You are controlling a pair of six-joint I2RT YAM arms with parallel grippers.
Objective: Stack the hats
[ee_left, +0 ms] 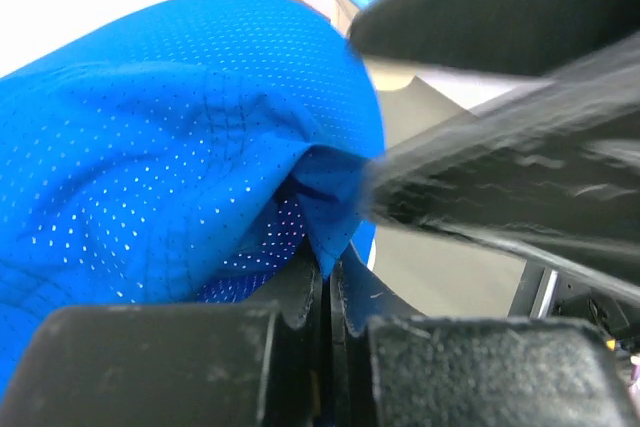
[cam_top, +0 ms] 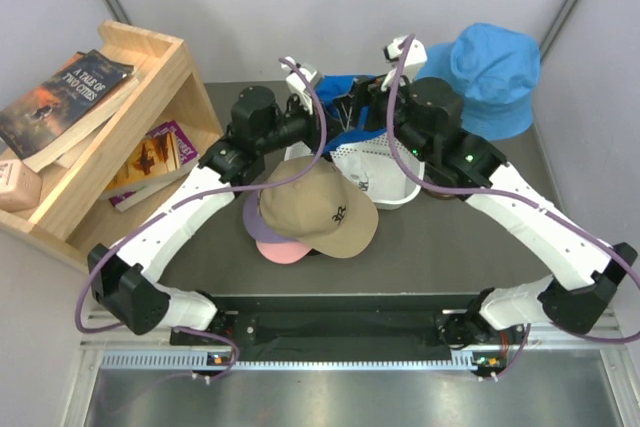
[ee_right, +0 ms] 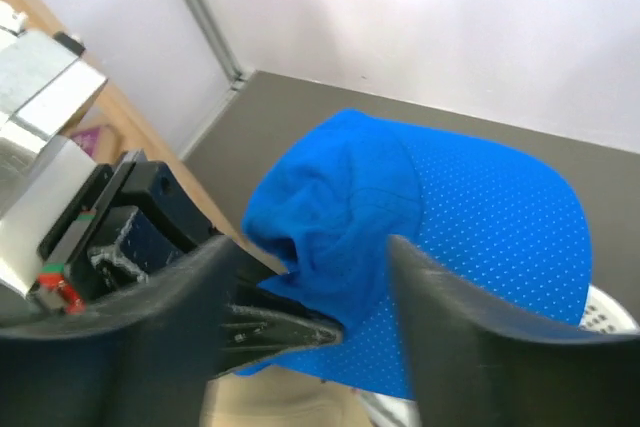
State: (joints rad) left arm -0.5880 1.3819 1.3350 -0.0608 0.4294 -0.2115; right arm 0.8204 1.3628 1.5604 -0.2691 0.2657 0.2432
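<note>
The royal blue cap is soft perforated mesh, dotted all over with tiny holes, and it bunches into folds where I hold it. In my left wrist view my left gripper sits at the bottom centre of the frame, its two black jaws pressed together with a pleat of the blue fabric pinched between them. The crown swells up and to the left of that pinch, filling the left half of the frame.

In my right wrist view my right gripper stands partly open, its dark fingers spread at the bottom of the frame. The crumpled crown lies in the gap between them, but I cannot tell whether either finger touches it. From there the cap's long axis runs from the crumpled crown near lower centre toward the right edge, where the fabric flattens into a smooth rounded sweep.

In the top view the blue cap shows just above centre, between my two wrists and mostly hidden by them. Just below it sits the white plastic basket. Lower, left of centre, the tan cap lies on the pink cap and the lavender cap, whose edges peek out beneath it.
</note>
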